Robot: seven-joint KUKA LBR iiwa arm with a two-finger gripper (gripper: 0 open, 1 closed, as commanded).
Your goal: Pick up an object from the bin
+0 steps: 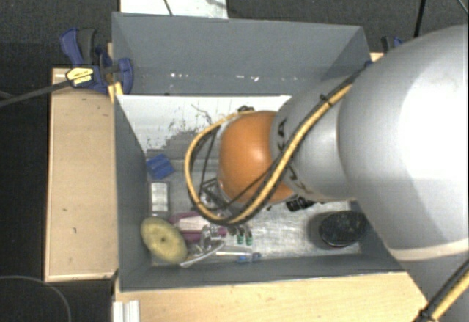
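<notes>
Claw point(210, 238) low over clutter near bin's point(132, 188) bottom-left corner. Open or shut: cannot tell; nothing seen held. Purple piece point(186, 225) just left of claw. Yellow round disc point(163, 240) beyond it, toward corner. Black round lid point(341, 229) well apart, right.

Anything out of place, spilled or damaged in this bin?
Nothing stands out. A yellowish round disc, a blue piece, a black round disc and a small purple-and-white heap lie loose on the floor of the bin, none over its rim.
</notes>
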